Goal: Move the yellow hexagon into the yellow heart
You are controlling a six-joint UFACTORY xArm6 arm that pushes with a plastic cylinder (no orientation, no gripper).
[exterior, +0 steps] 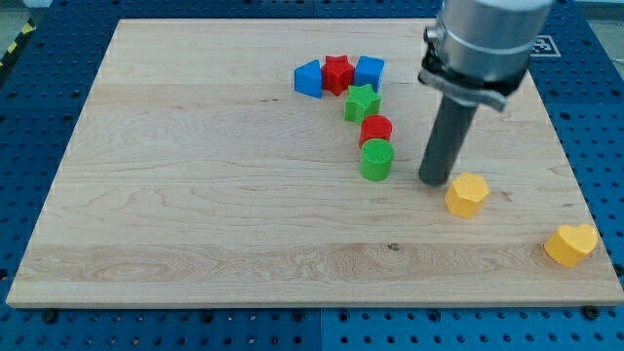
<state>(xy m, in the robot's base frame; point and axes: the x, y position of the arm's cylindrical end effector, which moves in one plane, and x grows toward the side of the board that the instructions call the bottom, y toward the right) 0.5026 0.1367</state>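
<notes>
The rod came down almost straight from a grey cylindrical housing at the view's top right, whose upper part was cut off by the frame edge. My tip rested on the tabletop, just beside the yellow hexagon, at that block's upper-left side; whether the two actually touched could not be made out. There was no hand on this arm to spread or press together, only the plain dark rod, and it held nothing.

To the view's left of my tip stood the green cylinder, close by but apart from it, with the red cylinder touching it from above. Higher up sat the green star, then a row of three along the view's top: a blue block of unclear shape, the red star and a blue cube, all packed close together.

The yellow heart lay well apart from the hexagon, toward the view's lower right, near the tabletop's edge.
</notes>
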